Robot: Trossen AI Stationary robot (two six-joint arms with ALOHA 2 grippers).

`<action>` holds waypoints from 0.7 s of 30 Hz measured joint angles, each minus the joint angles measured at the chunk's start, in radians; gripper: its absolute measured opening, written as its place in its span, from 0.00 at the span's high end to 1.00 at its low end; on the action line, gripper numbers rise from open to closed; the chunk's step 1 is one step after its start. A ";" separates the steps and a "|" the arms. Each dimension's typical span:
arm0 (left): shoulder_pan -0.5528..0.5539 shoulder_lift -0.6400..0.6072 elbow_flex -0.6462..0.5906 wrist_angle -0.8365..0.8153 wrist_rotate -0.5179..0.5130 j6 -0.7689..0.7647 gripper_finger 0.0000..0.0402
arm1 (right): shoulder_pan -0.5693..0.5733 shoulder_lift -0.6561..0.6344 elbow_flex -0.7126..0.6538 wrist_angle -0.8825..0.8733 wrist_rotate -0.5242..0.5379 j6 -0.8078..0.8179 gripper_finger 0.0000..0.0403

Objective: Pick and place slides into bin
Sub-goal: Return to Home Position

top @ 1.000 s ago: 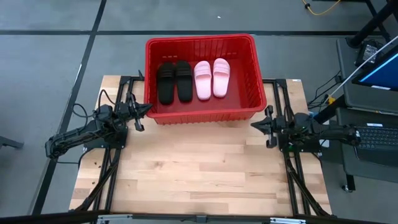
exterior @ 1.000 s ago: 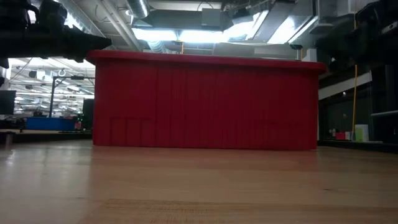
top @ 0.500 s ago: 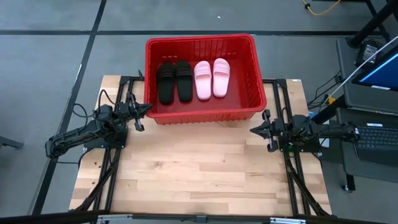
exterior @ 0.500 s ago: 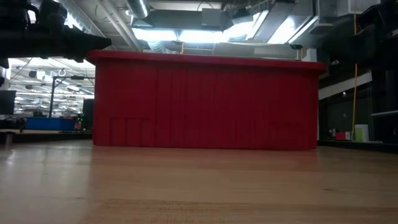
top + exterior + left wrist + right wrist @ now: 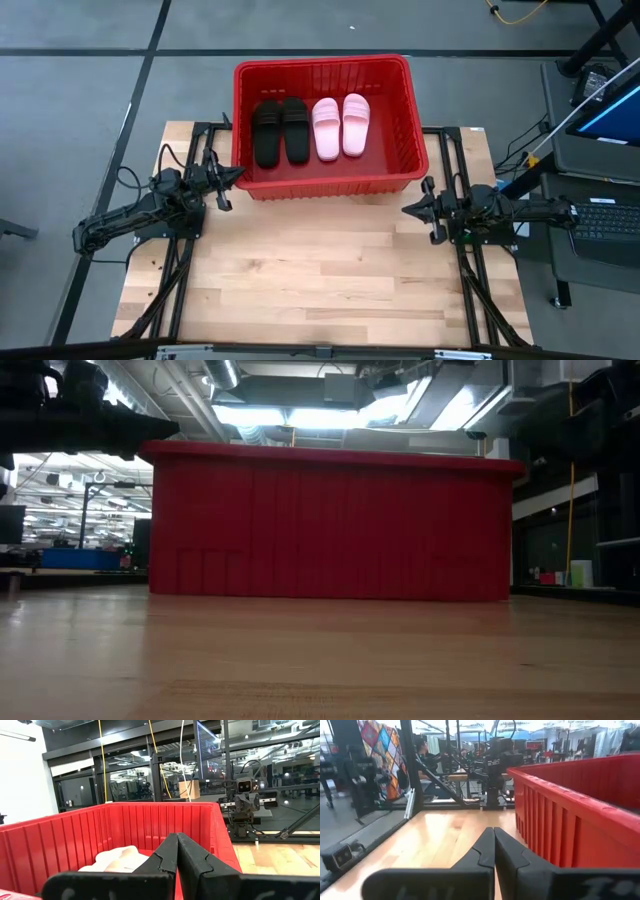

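Slides (image 5: 296, 130) all lie in the bin (image 5: 405, 110), upper middle of the high view: black pair (image 5: 268, 134) to the left, pink pair (image 5: 354, 124) to the right.
Left gripper (image 5: 232, 175) sits by the bin's lower-left corner and right gripper (image 5: 410, 206) just off its lower-right corner, each with fingers (image 5: 165, 855) pressed together and empty. No slide lies on the worktop (image 5: 320, 270). The likely risk is that, with both tips so near the red wall, a swing toward it while retracting could shove the bin.

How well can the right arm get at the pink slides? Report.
Probably yes: the pink slides lie uncovered in the open-topped bin, and the shut right pincer sits just outside its corner, with only the wall to clear from above.
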 joint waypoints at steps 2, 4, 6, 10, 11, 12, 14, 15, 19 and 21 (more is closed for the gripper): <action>0.000 0.000 0.000 0.000 0.000 0.000 1.00 | 0.000 0.000 0.000 0.001 0.000 -0.052 0.99; 0.000 0.000 0.000 0.000 0.000 0.000 1.00 | 0.004 -0.007 0.000 0.001 0.002 -0.070 0.99; 0.000 0.000 0.000 0.000 0.000 0.000 1.00 | 0.012 -0.014 0.000 0.015 0.003 -0.098 0.99; 0.000 0.000 0.000 0.000 0.000 0.000 1.00 | 0.032 -0.014 0.000 0.014 0.004 -0.178 0.99; 0.000 0.000 0.000 0.000 0.000 0.000 1.00 | 0.038 -0.014 0.000 0.013 0.003 -0.188 0.99; 0.000 0.000 0.000 0.000 0.000 0.000 1.00 | 0.046 -0.014 0.000 0.010 0.003 -0.194 0.99; 0.000 0.000 0.000 0.000 0.000 0.000 1.00 | 0.066 -0.014 0.000 0.009 0.003 -0.183 0.99; 0.000 0.000 0.000 0.000 0.000 0.000 1.00 | 0.075 -0.014 0.000 0.010 0.003 -0.171 0.99; 0.000 0.000 0.000 0.000 0.000 0.000 1.00 | 0.092 -0.014 0.000 0.010 0.001 -0.143 0.99; 0.000 0.000 0.000 0.000 0.000 0.000 1.00 | 0.092 -0.013 0.000 0.010 0.000 -0.115 0.99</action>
